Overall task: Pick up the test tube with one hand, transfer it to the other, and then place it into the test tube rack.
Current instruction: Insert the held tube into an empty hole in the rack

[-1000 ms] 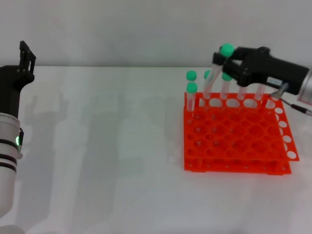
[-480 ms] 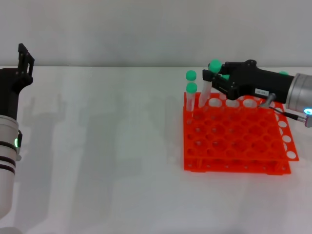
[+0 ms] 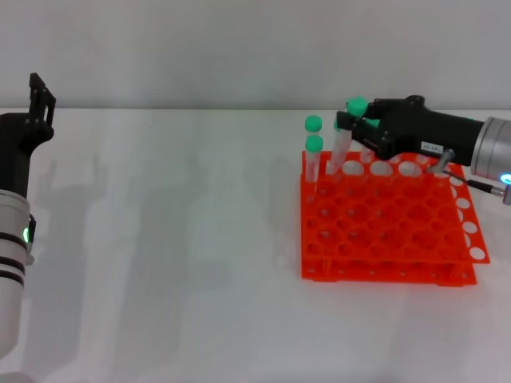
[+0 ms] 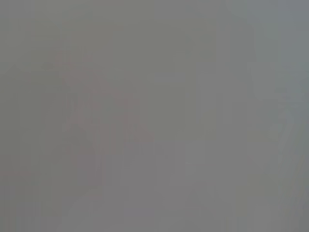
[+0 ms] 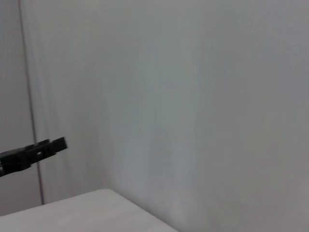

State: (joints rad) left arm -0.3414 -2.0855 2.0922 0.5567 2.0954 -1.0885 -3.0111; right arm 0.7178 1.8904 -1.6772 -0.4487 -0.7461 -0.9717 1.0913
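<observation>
The orange-red test tube rack [image 3: 383, 219] stands on the white table at the right in the head view. My right gripper [image 3: 352, 122], black on a silver-grey wrist, is shut on a green-capped test tube [image 3: 342, 148]. The tube leans, with its lower end in a back-row hole near the rack's left corner. Two other capped tubes [image 3: 313, 159] stand at the rack's back left corner; more are hidden behind the gripper. My left gripper [image 3: 40, 100], on the white arm, is raised at the far left, away from the rack, and also shows in the right wrist view [image 5: 34, 151].
The white table [image 3: 176, 239] runs from the left arm to the rack, with a pale wall behind it. The left wrist view shows only flat grey. The right wrist view shows the wall and a table corner [image 5: 96, 208].
My right gripper has moved down and to the left with the tube. The tube's cap is lower and its lower end now sits in a back-row hole. The left arm has not moved.
</observation>
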